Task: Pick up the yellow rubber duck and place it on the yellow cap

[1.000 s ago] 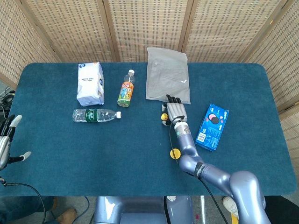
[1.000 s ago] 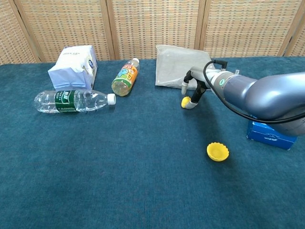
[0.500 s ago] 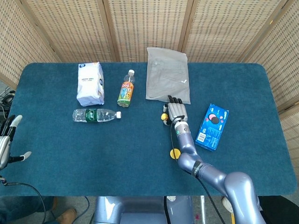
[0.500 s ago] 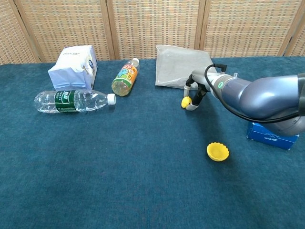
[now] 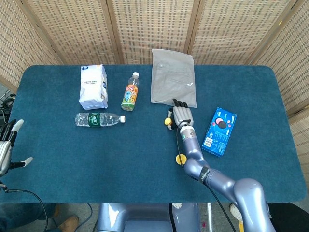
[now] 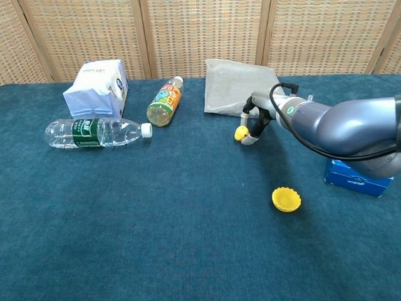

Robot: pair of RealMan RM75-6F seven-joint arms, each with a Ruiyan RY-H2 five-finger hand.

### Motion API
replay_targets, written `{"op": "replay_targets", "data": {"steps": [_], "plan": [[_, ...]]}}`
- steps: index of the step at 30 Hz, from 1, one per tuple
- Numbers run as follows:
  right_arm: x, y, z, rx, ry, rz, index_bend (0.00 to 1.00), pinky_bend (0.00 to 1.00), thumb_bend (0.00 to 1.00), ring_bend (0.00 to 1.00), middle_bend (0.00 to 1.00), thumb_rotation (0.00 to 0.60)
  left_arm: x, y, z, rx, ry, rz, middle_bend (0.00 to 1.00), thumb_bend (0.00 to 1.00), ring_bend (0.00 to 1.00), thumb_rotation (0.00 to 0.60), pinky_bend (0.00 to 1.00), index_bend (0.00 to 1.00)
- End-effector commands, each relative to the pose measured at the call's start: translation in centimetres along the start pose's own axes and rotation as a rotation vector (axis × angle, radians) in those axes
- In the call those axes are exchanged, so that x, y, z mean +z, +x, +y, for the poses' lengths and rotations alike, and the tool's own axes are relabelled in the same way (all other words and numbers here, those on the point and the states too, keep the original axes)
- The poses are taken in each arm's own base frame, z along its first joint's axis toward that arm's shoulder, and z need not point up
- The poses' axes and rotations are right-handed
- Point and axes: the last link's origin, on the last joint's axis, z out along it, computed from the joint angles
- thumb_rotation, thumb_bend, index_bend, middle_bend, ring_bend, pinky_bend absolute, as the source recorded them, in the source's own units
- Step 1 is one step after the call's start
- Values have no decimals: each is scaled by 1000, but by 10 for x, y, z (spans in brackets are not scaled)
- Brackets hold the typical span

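The small yellow rubber duck (image 5: 167, 121) (image 6: 240, 132) lies on the blue table just in front of the grey pouch. My right hand (image 5: 181, 116) (image 6: 258, 121) is palm-down right beside it, with its fingers curled down and its thumb side against the duck. Whether the duck is pinched does not show. The yellow cap (image 5: 180, 159) (image 6: 286, 199) lies open side up nearer the front edge, apart from the hand. At the table's left edge, my left hand (image 5: 7, 144) holds nothing and its fingers are spread.
A grey pouch (image 5: 173, 77) lies behind the duck. A blue cookie box (image 5: 219, 131) sits to the right. A white paper pack (image 5: 93, 86), a small orange bottle (image 5: 130, 92) and a lying water bottle (image 5: 99, 119) are at the left.
The duck has shifted slightly to the left with the right hand's fingers against it. The left hand has not moved.
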Motion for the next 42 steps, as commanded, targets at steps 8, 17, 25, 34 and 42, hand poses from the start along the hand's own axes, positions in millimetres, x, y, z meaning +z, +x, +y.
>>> {"op": "replay_targets", "data": {"steps": [8,17,25,34,42], "plan": [[-37,38,6,6,113,47,584,0,268,0,0,600,-2,1,2,-7,-19,2,0,11,0,600,0,0],[-130,55,34,-85,234,-47,581,0,266,0,0,600,-8,1,8,-6,-55,-1,0,9,0,600,0,0],[-166,44,46,-116,272,-105,579,0,268,0,0,600,-11,-1,14,4,-80,-6,0,11,0,600,0,0],[-179,22,54,-161,291,-117,578,0,269,0,0,600,-12,-2,16,10,-89,-7,0,10,0,600,0,0],[-172,7,50,-177,289,-128,576,0,269,0,0,600,-14,-3,18,13,-93,-8,0,11,0,600,0,0]]}}
